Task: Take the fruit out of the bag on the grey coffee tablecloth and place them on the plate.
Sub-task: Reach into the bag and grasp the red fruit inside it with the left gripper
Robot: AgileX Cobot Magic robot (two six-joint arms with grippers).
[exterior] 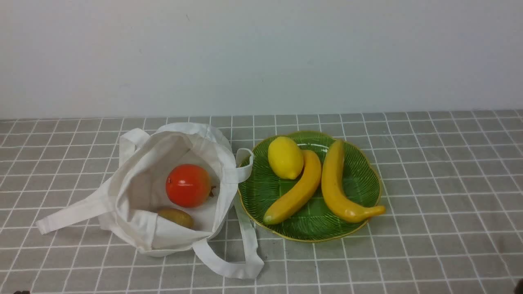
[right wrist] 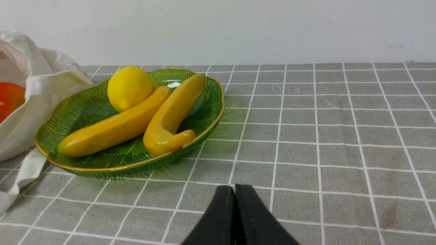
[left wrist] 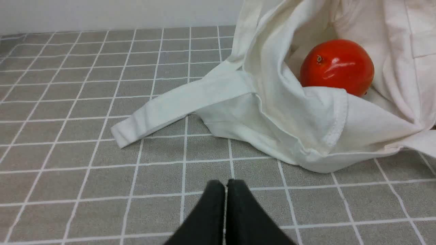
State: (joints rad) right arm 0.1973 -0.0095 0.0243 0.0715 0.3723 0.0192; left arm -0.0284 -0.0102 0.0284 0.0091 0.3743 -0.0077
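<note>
The white cloth bag (exterior: 139,192) lies open on the grey grid tablecloth (exterior: 441,196), left of the green plate (exterior: 359,183). Inside it sit the red-orange round fruit (exterior: 188,185) and the smaller brown-olive fruit (exterior: 176,217). The red fruit also shows in the left wrist view (left wrist: 336,66), and its edge shows in the right wrist view (right wrist: 10,98). The plate (right wrist: 85,109) holds a lemon (exterior: 285,157) and two bananas (exterior: 296,190). My left gripper (left wrist: 226,185) is shut and empty, low over the cloth short of the bag (left wrist: 306,119). My right gripper (right wrist: 235,190) is shut and empty, on the near side of the plate.
A white wall (exterior: 261,53) stands behind the table. One bag strap (exterior: 69,214) lies out to the left, another loops (exterior: 241,253) toward the front beside the plate. Grid cloth lies bare to the right of the plate.
</note>
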